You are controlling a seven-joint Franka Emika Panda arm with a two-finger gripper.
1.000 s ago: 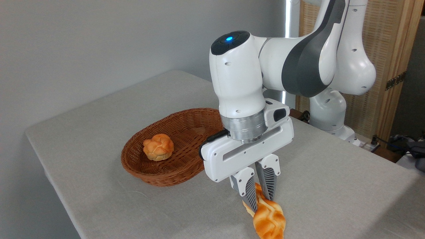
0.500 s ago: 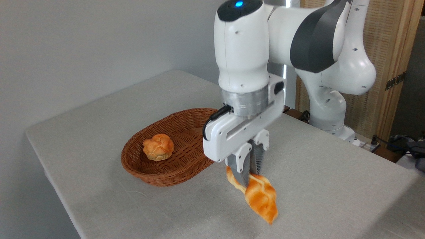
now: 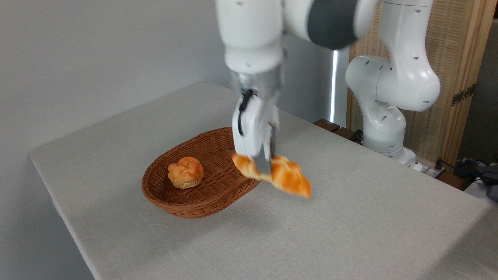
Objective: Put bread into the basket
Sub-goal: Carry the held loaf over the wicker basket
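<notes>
Golden bread is clamped in the tool, lifted clear of the surface — hanging at the basket rim — lowering and release remain, I'd say.

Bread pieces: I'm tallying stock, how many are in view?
2. A round knotted bun sits in the basket; a braided loaf hangs in the tool at the basket's right rim.

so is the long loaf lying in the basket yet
No, the loaf hangs in the tool, lifted clear of the table beside the basket.
</notes>
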